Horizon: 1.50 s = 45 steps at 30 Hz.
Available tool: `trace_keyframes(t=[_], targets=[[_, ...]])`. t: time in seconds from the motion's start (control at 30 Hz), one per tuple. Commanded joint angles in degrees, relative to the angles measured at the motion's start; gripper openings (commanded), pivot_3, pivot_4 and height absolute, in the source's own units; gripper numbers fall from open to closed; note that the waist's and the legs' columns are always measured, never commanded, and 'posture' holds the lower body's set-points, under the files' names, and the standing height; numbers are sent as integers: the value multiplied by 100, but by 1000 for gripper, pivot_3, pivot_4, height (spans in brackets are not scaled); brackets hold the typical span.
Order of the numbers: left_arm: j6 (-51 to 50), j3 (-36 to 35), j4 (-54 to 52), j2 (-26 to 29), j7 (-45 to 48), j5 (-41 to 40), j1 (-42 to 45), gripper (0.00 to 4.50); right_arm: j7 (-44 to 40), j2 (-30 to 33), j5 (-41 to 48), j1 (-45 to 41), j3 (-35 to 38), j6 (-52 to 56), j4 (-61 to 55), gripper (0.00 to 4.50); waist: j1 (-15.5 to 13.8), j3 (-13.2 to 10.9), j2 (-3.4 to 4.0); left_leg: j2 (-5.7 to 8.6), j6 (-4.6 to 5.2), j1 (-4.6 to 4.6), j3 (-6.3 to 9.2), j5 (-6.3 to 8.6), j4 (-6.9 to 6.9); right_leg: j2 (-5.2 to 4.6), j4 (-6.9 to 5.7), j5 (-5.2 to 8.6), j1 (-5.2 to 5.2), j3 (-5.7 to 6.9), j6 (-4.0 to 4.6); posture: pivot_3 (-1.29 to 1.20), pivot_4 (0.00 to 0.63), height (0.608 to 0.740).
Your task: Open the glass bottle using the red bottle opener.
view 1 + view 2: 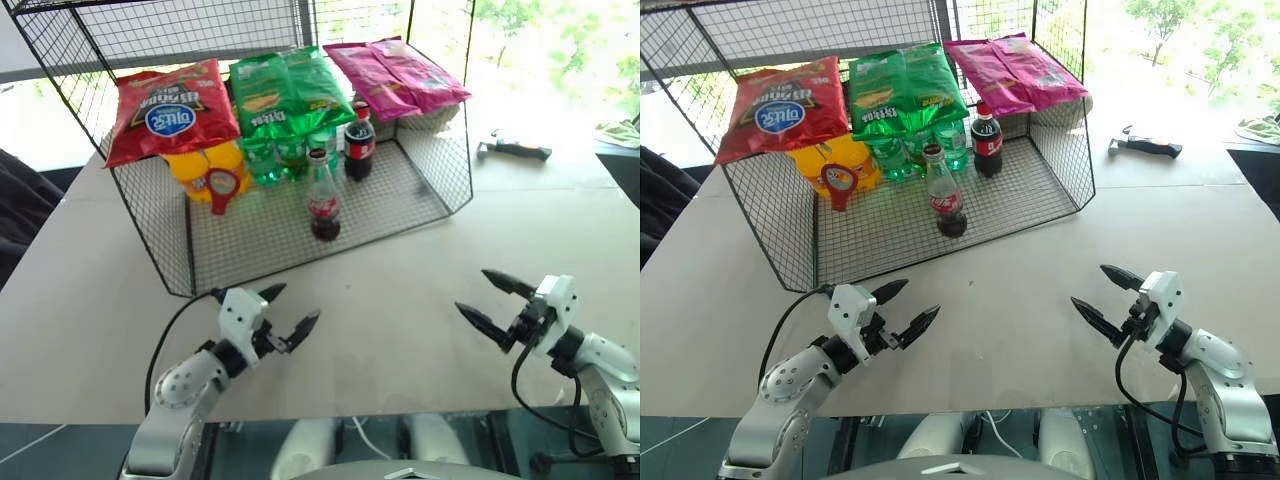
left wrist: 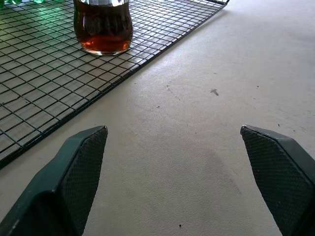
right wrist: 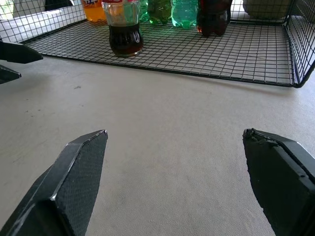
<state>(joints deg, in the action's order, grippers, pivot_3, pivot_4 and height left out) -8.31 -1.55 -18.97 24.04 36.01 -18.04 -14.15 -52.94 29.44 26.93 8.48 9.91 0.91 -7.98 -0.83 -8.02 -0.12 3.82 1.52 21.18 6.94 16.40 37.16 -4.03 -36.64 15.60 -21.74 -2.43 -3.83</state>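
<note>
Pale table (image 1: 400, 330) | wire rack (image 1: 300, 240): glass bottle (image 1: 323, 205) upright at front (dark liquid low), red bottle opener (image 1: 222, 188) against orange bottles (image 1: 205, 165) | left gripper (image 1: 293, 312), right gripper (image 1: 483, 298): jaws wide, empty

Silver-white arms, black cables, black fingers (image 1: 495, 325)

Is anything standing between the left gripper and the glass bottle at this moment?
Nothing visible does. The left gripper is open over bare table, and the glass bottle stands upright at the open front of the wire rack, ahead of the other bottles. Only the rack's flat mesh floor lies between.
</note>
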Motion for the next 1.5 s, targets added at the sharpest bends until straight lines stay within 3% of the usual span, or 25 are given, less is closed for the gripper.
trace_keyframes(t=[0.03,0.73,1.13,1.5], targets=[[45,-26,-143,-58,-39,-69,36,4500,-29,-44,27,-69,36,-141,35,4420,1,0,-1,0,0,0,0,0,0,0,0,0,0,0,0,0,150,740],[135,-117,113,-203,30,-231,188,4500,-356,-154,70,-242,-141,-314,393,4420,3,-1,0,0,-1,-3,-3,-1,1,1,-5,0,0,2,0,0,150,740],[612,-710,469,-792,-1310,130,1595,4500,-244,-521,915,-1049,-860,615,-1202,4420,5,-7,-16,1,-23,-6,0,-14,8,6,-14,-2,-1,13,-2,0,150,740],[1606,-1131,728,-674,-2187,1082,2307,4500,-207,-590,1023,-1377,-903,749,-1349,4420,1,-11,-27,6,-27,6,-4,-16,8,5,-9,-2,-9,15,-2,0,150,740]])
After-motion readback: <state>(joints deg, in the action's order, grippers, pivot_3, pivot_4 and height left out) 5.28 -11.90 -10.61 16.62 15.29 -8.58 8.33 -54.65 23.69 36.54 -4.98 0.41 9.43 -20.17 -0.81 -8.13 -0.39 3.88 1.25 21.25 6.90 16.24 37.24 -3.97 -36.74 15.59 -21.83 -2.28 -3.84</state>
